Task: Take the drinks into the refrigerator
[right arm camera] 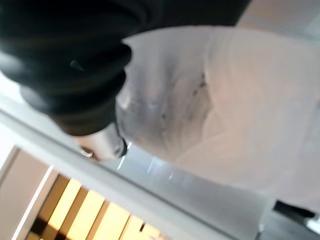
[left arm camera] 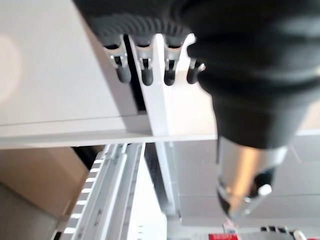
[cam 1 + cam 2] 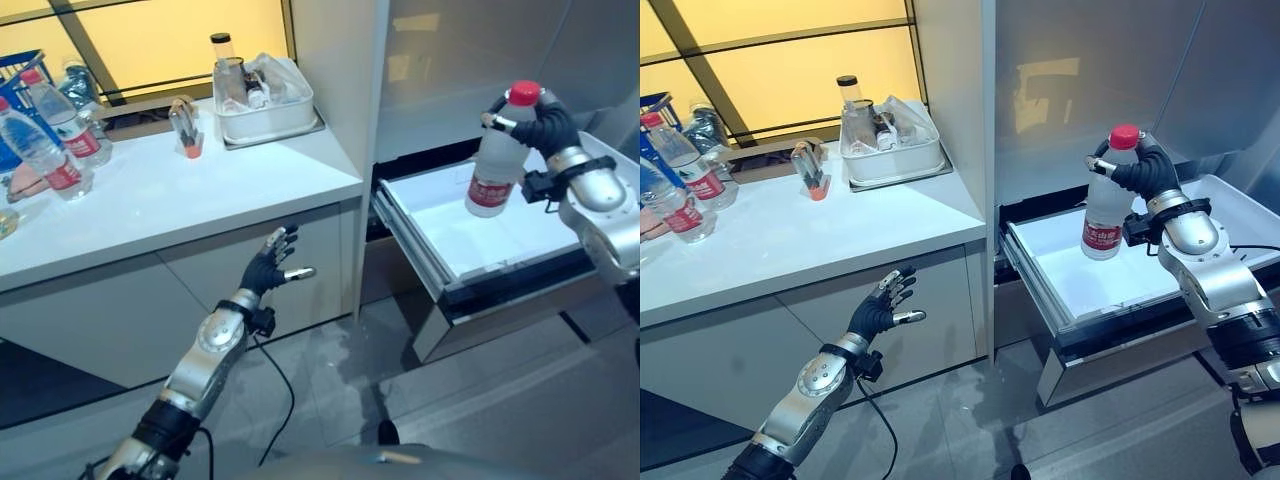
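While the drawer (image 3: 500, 250) of the refrigerator stands pulled out at the right of the frame, its white tray bare, the step in hand is judged to be setting the held bottle down inside it. At upper left, the worktop (image 3: 170, 200) carries two more bottles (image 3: 45, 140) and a white tub (image 3: 265, 105) of oddments. At upper right, the right hand (image 3: 535, 125) has its fingers curled round the bottle (image 3: 497, 160) near the red cap, holding it upright above the tray, clear of its floor. At lower centre, the left hand (image 3: 270, 265) hangs before the cabinet front, fingers loosely spread, holding nothing. Recommended: lower the bottle straight down, kept vertical, towards the rear of the tray so that room remains; release only once the base rests flat. Risk: the high grip may let the base swing.
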Robot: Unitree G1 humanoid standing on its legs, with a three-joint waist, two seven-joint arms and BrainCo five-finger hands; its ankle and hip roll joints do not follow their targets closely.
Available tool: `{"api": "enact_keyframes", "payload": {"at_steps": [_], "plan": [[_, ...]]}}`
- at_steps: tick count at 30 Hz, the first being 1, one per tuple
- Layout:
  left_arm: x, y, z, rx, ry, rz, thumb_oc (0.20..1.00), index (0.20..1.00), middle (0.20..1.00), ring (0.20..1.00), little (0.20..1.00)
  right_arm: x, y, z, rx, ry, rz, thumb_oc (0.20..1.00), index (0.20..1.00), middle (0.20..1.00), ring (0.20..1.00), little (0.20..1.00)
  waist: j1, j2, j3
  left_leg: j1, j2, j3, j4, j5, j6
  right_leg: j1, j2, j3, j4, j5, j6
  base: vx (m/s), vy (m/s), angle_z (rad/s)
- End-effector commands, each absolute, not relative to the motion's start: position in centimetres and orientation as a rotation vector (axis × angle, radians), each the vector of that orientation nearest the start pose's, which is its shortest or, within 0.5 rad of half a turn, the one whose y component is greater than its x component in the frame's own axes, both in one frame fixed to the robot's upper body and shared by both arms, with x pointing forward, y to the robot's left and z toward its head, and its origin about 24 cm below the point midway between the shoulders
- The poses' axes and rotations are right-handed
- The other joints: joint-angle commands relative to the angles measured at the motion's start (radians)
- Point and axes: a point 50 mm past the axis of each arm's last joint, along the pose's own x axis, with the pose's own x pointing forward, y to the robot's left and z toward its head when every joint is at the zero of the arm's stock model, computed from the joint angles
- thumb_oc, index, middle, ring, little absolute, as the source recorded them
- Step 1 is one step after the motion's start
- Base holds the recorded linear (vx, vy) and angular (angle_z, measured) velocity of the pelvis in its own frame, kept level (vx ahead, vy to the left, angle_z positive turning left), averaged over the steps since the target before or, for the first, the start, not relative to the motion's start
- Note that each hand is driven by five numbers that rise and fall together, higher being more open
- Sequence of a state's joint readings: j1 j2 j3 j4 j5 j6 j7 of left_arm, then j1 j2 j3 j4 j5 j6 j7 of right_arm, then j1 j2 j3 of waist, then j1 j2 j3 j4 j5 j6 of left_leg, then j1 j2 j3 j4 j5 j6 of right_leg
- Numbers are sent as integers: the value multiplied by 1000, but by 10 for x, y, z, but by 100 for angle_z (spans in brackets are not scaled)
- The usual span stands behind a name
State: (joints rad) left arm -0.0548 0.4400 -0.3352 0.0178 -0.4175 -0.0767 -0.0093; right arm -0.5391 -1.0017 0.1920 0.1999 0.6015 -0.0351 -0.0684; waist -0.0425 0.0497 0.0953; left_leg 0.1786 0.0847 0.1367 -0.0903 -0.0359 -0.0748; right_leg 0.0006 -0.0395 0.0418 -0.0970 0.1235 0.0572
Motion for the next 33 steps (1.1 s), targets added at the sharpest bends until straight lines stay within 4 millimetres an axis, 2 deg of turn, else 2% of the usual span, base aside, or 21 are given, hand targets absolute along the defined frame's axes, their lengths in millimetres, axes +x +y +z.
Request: {"api": "enact_keyframes", "payload": {"at_steps": [1,5,6,7,8,9,11,13,14,16,20,22,26,29,30,31,33], "plan": [[248,159,62,9,-63,-363,1000,1000,1000,1000,1000,308,-308,274,-434,-509,-166,200,200,200,200,200,-3,-55,-44,-38,-6,-53,8,-7,12,78,-44,-24,43,-153,61,0,0,0],[243,159,67,1,-77,-383,1000,1000,1000,1000,1000,309,-340,235,-527,-324,-316,200,200,200,200,200,4,-50,-34,-39,-6,-61,8,-15,12,83,-44,-30,41,-162,61,21,-3,1],[242,157,68,-3,-84,-392,1000,1000,1000,1000,1000,311,-346,218,-546,-261,-353,200,200,200,200,200,5,-47,-28,-41,-7,-64,8,-15,13,83,-44,-33,41,-162,60,38,-10,3],[241,157,68,-3,-82,-394,1000,1000,1000,1000,1000,311,-350,209,-587,-210,-364,200,200,200,200,200,7,-48,-24,-43,-8,-66,8,-14,14,83,-44,-34,42,-162,60,2,-11,3],[241,157,68,-3,-82,-394,1000,1000,1000,1000,1000,311,-350,209,-588,-210,-364,200,200,200,200,200,7,-48,-24,-43,-8,-66,8,-14,14,83,-44,-34,42,-163,60,-14,-9,5],[240,155,70,-3,-87,-415,1000,1000,1000,1000,1000,310,-362,183,-663,-78,-410,200,200,200,200,200,11,-44,-14,-52,-11,-72,9,-10,15,78,-46,-37,44,-162,60,-23,-3,5],[239,151,71,-10,-88,-434,1000,1000,1000,1000,1000,311,-366,164,-717,18,-411,200,200,200,200,200,17,-42,-2,-61,-14,-77,9,-7,17,72,-48,-41,44,-160,60,-35,-2,5],[238,151,71,-10,-90,-438,1000,1000,1000,1000,1000,313,-366,158,-754,52,-408,200,200,200,200,200,17,-40,4,-67,-16,-80,10,-5,18,66,-49,-42,45,-159,61,-33,5,6],[236,148,72,-19,-91,-465,1000,1000,1000,1000,1000,314,-369,141,-795,143,-402,200,200,200,200,200,24,-38,14,-79,-19,-85,10,-1,20,56,-51,-44,47,-155,61,-41,6,5],[234,143,72,-29,-88,-501,1000,1000,1000,1000,1000,316,-372,126,-843,243,-385,200,200,200,200,200,37,-39,26,-95,-22,-90,10,6,21,46,-53,-47,46,-151,62,-40,3,3],[231,141,75,-41,-93,-531,1000,1000,1000,1000,1000,325,-369,117,-935,324,-350,200,200,200,200,200,47,-39,47,-126,-28,-99,11,18,22,21,-55,-52,47,-142,65,-63,8,10],[230,138,76,-41,-98,-552,1000,1000,1000,1000,1000,329,-361,106,-1095,389,-282,200,200,200,200,200,61,-37,76,-163,-35,-109,10,33,23,-15,-60,-57,53,-132,67,-106,20,5],[229,134,78,-58,-113,-560,1000,1000,1000,1000,1000,331,-353,82,-1101,482,-255,200,200,200,200,200,79,-32,94,-208,-43,-126,7,52,25,-52,-65,-71,55,-123,67,-40,15,14],[230,132,80,-53,-125,-552,1000,1000,1000,1000,1000,333,-343,70,-1212,527,-200,200,200,200,200,200,91,-30,117,-223,-51,-134,6,57,28,-60,-70,-73,51,-117,69,-21,23,12],[230,132,80,-52,-132,-548,1000,1000,1000,1000,1000,334,-334,60,-1316,556,-122,200,200,200,200,200,97,-29,127,-232,-53,-137,7,58,29,-66,-72,-74,51,-115,70,-34,28,5],[231,132,81,-48,-137,-543,1000,1000,1000,1000,1000,336,-330,59,-1349,554,-110,200,200,200,200,200,100,-28,133,-239,-56,-138,7,59,30,-70,-73,-74,51,-114,70,-44,27,0],[232,131,82,-53,-149,-528,1000,1000,1000,1000,1000,336,-311,39,-1505,591,36,200,200,200,200,200,113,-24,149,-255,-63,-144,8,64,30,-82,-78,-75,52,-111,70,0,0,0]]}}
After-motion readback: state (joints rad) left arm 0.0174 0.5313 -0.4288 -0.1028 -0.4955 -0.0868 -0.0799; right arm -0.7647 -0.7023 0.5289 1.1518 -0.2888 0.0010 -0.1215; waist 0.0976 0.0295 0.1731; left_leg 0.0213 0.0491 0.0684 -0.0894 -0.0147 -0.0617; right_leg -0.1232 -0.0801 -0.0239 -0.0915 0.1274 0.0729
